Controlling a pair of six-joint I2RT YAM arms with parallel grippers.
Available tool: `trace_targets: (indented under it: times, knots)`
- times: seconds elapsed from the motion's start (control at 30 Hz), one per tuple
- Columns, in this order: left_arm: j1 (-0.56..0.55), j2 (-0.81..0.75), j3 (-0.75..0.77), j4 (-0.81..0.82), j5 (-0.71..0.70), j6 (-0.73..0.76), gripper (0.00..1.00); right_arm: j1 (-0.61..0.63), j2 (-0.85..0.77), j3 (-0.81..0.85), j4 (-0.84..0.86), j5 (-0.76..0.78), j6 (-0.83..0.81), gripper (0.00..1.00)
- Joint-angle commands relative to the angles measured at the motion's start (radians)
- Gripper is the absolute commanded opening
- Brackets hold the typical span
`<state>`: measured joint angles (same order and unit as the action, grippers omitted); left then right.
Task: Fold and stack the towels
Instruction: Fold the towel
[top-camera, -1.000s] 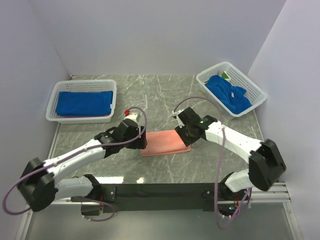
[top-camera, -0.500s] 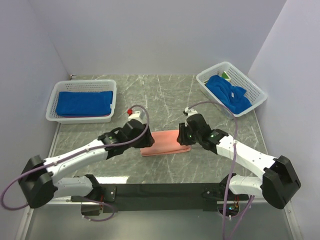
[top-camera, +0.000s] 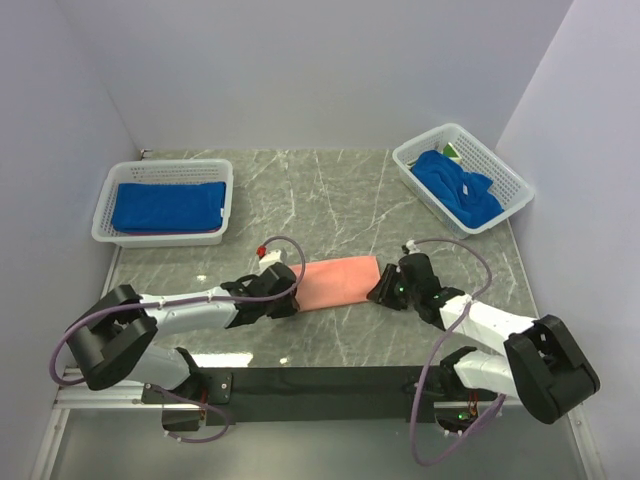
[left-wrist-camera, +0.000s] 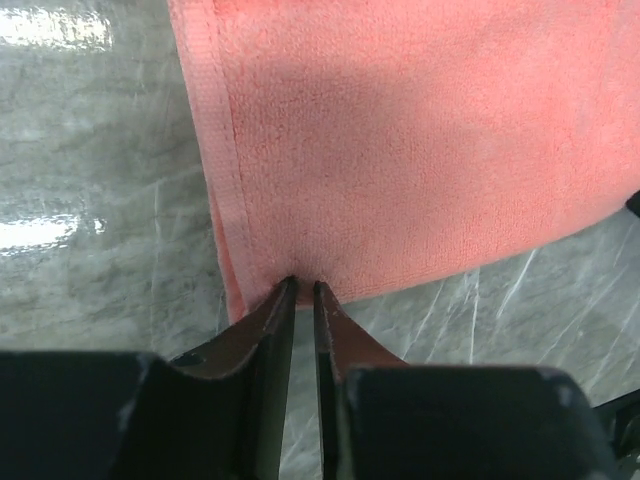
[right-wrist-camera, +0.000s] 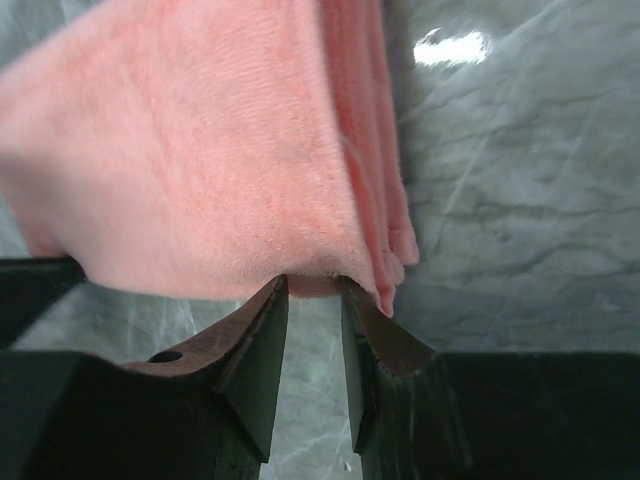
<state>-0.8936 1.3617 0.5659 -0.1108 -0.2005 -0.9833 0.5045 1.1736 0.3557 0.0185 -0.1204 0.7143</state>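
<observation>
A salmon-pink towel (top-camera: 338, 280) lies folded on the marble table between my two arms. My left gripper (top-camera: 290, 298) lies low at its left near edge. In the left wrist view that gripper (left-wrist-camera: 303, 285) is shut on the towel's (left-wrist-camera: 420, 150) hem. My right gripper (top-camera: 378, 292) is at the towel's right end. In the right wrist view it (right-wrist-camera: 312, 283) is shut on the thick layered edge of the towel (right-wrist-camera: 200, 150). A folded blue towel (top-camera: 168, 206) lies in the left basket, and a crumpled blue one (top-camera: 455, 188) in the right basket.
The left white lattice basket (top-camera: 105, 215) stands at the back left and the right one (top-camera: 510, 180) at the back right. A scrap of pale and green cloth (top-camera: 452, 152) shows behind the crumpled blue towel. White walls close in the table on three sides.
Both arms have dropped low and stretched out to the towel's two ends. Both grippers have closed on its edges, and the towel now sits slightly slanted.
</observation>
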Motion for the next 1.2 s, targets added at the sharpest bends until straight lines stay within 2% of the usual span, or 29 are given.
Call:
trace_targets:
  times: [0.0,0.2,0.33,0.43,0.63,0.8,0.97,1.03,1.17]
  knots:
    - [-0.002,0.019,-0.012,0.014,-0.027,-0.031,0.2,-0.072,-0.018,-0.064,0.086,-0.016,0.048,0.36]
    - [-0.002,-0.053,0.003,-0.039,-0.047,-0.026,0.27,-0.084,-0.129,-0.034,0.014,0.013,0.022,0.36]
    - [-0.002,-0.079,0.026,-0.066,-0.036,-0.026,0.3,-0.081,-0.225,0.009,-0.011,-0.039,0.004,0.35]
    - [-0.01,-0.111,0.049,-0.079,-0.034,-0.028,0.34,-0.078,-0.259,0.032,0.046,-0.1,-0.001,0.36]
    - [-0.013,-0.211,0.057,-0.066,-0.089,-0.06,0.35,-0.051,-0.198,-0.035,0.397,-0.165,0.092,0.43]
    - [-0.013,-0.199,-0.001,0.003,-0.119,-0.098,0.31,-0.015,-0.004,-0.107,0.713,-0.157,0.166,0.5]
    - [-0.007,-0.116,-0.093,0.133,-0.125,-0.15,0.24,-0.011,0.235,-0.194,1.01,-0.136,0.208,0.5]
    - [0.001,-0.08,-0.116,0.154,-0.116,-0.193,0.23,-0.012,0.294,-0.221,1.078,-0.102,0.209,0.49]
    - [0.007,-0.067,-0.173,0.194,-0.099,-0.245,0.2,-0.085,0.447,-0.312,1.279,-0.081,0.269,0.48]
